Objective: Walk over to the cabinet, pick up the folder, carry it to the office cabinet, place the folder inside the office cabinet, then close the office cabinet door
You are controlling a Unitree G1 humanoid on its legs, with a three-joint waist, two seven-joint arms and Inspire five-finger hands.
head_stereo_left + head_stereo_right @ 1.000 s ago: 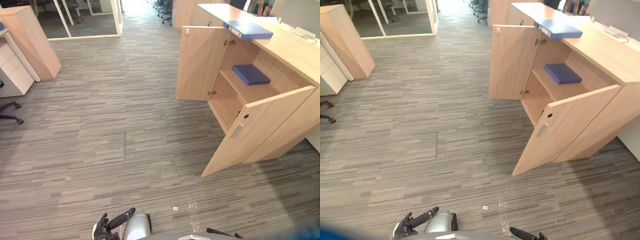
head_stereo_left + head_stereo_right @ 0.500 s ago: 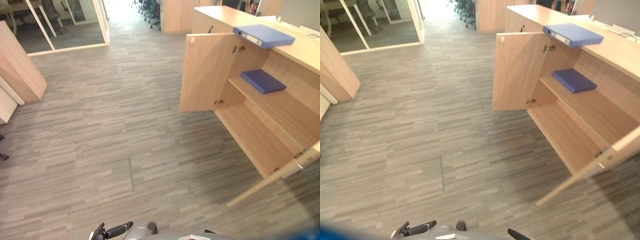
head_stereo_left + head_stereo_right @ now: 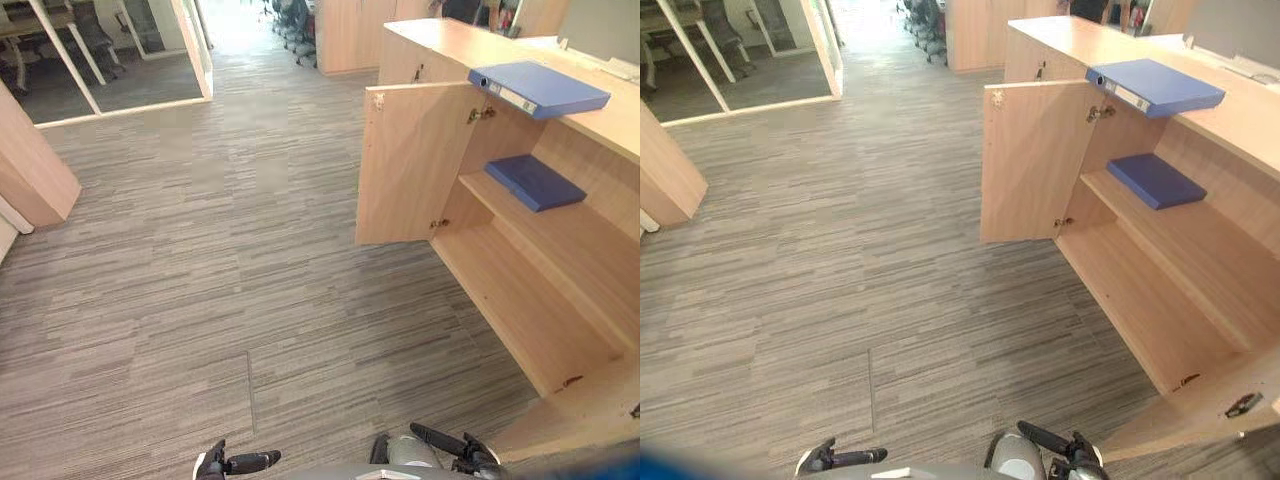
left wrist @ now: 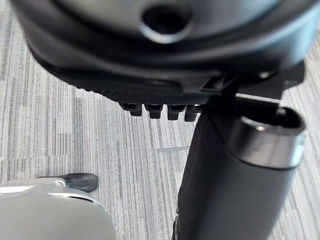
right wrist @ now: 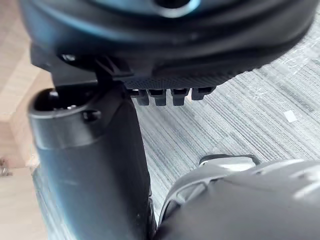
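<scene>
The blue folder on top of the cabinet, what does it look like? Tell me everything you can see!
The folder is blue, thick and stiff-looking, like a ring binder. It is closed and lies flat on the light wooden top of the cabinet, near the front edge, just above the open door. Its spine faces out into the room and has a white label and a small round hole. Only the cabinet top touches it.

Office — wooden cabinets [image 3: 415, 160], swivel chairs [image 3: 297, 25]
</scene>
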